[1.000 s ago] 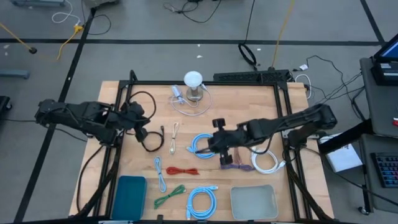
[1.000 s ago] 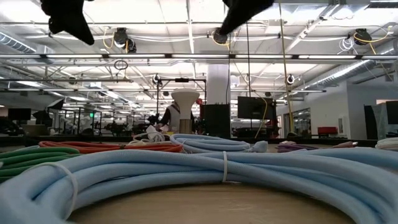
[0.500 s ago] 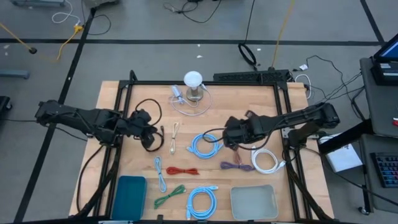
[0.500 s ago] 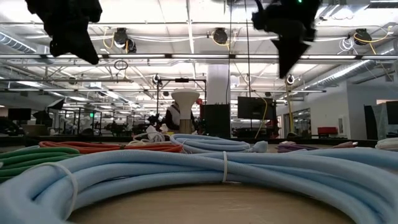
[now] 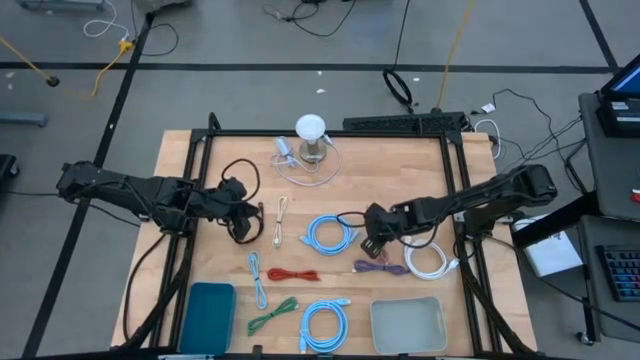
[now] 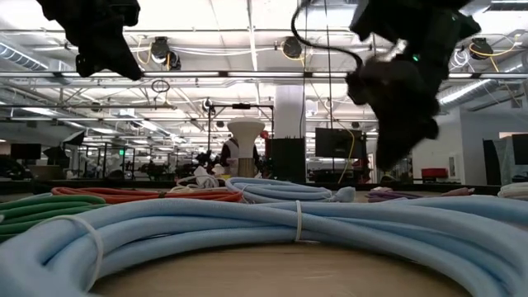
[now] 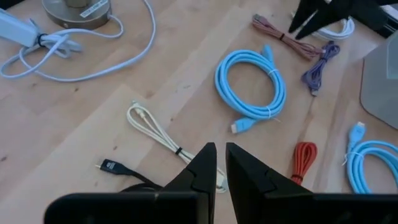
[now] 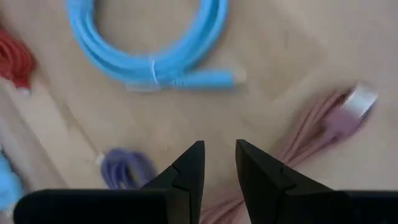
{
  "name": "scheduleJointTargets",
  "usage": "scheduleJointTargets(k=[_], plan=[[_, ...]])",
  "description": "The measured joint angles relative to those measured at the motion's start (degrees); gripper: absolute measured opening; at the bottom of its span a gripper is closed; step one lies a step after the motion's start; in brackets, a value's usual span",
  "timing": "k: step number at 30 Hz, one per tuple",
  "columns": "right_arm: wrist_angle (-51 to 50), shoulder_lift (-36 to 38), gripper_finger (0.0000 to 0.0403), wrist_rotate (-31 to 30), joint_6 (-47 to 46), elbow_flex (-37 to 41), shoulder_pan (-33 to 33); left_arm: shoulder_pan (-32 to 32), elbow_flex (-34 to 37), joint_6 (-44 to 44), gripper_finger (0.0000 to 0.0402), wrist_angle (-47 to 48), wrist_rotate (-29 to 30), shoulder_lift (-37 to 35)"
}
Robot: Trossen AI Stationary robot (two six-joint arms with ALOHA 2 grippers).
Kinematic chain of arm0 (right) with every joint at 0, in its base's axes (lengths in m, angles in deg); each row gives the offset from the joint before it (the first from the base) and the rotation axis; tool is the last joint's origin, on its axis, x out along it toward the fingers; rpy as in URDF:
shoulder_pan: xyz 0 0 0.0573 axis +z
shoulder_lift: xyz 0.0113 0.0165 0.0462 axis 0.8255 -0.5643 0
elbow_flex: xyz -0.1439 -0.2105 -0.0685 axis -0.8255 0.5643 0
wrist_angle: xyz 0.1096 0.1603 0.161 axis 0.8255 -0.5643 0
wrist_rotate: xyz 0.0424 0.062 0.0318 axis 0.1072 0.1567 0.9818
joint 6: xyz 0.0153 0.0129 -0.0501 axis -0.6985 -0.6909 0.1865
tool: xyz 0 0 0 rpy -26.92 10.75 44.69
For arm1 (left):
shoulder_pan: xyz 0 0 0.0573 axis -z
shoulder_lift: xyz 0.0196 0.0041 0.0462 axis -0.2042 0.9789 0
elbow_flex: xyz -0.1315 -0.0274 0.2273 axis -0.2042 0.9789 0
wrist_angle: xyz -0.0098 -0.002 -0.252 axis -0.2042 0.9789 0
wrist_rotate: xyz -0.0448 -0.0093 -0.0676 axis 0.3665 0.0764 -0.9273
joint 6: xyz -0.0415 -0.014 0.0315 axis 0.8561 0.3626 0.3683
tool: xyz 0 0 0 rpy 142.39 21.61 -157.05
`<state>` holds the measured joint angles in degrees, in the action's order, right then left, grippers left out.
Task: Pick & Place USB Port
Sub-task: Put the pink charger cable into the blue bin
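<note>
Wooden table (image 5: 200, 160) strewn with cables: right gripper (image 5: 372, 243), fingers slightly parted and empty, hangs over the pink-brown cable (image 5: 378, 266), while left gripper (image 5: 243, 228), nearly closed, waits near the left edge.

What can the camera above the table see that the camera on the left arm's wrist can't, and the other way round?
Only the overhead view shows the teal tray, the grey tray whole, the green cable, the white cable coil and both arms entire, with the right claw beside the blue coil. Only the left wrist view shows the left claw close up, its fingers nearly together, holding nothing. Both show the blue coil, the cream cable, the purple cable, the red cable and the lamp base.
</note>
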<state>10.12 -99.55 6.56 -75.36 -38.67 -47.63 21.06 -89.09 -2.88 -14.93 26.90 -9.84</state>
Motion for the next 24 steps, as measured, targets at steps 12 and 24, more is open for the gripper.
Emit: scheduleJointTargets(k=[12,24], plan=[[-1.79,0.68,0.0084,0.01,-4.35,3.02,-0.02,0.0,0.0,-1.02,0.0035,-0.59,-0.54,0.0],[-1.2,0.63,0.0084,-0.03,-4.35,3.02,0.78,0.0,0.0,-1.7,0.0035,-0.55,0.01,0.0]])
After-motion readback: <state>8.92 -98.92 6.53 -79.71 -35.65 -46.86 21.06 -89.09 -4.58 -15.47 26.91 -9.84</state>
